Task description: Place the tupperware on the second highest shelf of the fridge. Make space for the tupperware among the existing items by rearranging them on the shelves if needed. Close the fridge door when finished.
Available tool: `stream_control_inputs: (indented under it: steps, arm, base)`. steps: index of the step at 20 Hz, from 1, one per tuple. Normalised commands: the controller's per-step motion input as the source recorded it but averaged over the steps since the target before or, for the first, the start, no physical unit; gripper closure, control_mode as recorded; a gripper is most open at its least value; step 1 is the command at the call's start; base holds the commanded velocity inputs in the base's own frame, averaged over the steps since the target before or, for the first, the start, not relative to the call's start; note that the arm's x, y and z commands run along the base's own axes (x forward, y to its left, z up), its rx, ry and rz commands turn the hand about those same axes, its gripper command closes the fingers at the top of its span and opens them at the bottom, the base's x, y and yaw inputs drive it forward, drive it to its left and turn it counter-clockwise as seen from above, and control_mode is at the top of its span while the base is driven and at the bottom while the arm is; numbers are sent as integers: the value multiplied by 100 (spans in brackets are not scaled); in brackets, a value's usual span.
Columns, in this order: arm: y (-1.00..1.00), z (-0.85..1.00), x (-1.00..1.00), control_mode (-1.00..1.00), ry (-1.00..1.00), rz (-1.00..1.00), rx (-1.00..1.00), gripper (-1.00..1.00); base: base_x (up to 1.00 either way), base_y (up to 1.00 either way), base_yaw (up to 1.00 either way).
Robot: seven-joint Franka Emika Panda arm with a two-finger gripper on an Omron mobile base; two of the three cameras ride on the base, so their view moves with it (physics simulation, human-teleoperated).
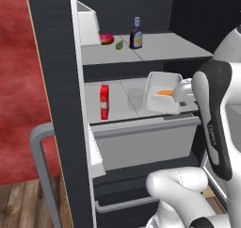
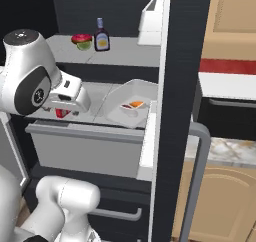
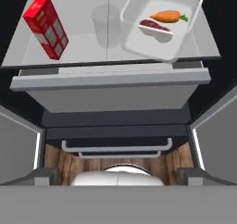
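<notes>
I face the open fridge (image 1: 61,81), black outside and dark inside, with a red wall to its left, a wooden floor below and beige cabinets to its right. Two grey shelves show in the base views. The upper shelf (image 1: 160,50) carries one brown sauce bottle (image 1: 136,34) with a grey-blue cap, one pink donut (image 1: 107,38), one small green piece (image 1: 119,44) and one white tub (image 1: 88,25) at the left end. The second highest shelf (image 1: 117,102), with its wide grey drawer face (image 1: 146,142) beneath, holds one red carton (image 1: 104,101) standing at the left and the tupperware (image 1: 162,93) at the right.

The tupperware (image 3: 159,26) sits tilted, its near corner overhanging the shelf's front lip, with one orange carrot (image 3: 169,16) and one dark red steak (image 3: 155,26) inside.

My fingers (image 3: 118,179) stand spread wide, holding nothing. In the hand view the tupperware lies well ahead of them and to the right, clear of both tips.
</notes>
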Motion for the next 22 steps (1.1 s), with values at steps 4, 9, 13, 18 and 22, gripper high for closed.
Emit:
stream_control_inputs:
  steps: [4, 9, 13, 18, 22]
  arm:
    - [0, 0, 0, 100, 0, 0, 0, -100]
    - [0, 0, 0, 100, 0, 0, 0, -100]
    - [0, 0, 0, 100, 0, 0, 0, -100]
    - [0, 0, 0, 100, 0, 0, 0, -100]
    - [0, 0, 0, 100, 0, 0, 0, -100]
  base:
    - [-50, 0, 4]
    - [-49, -5, 3]
    - [-59, -13, 2]
    - [-46, -10, 1]
    - [-43, -14, 0]
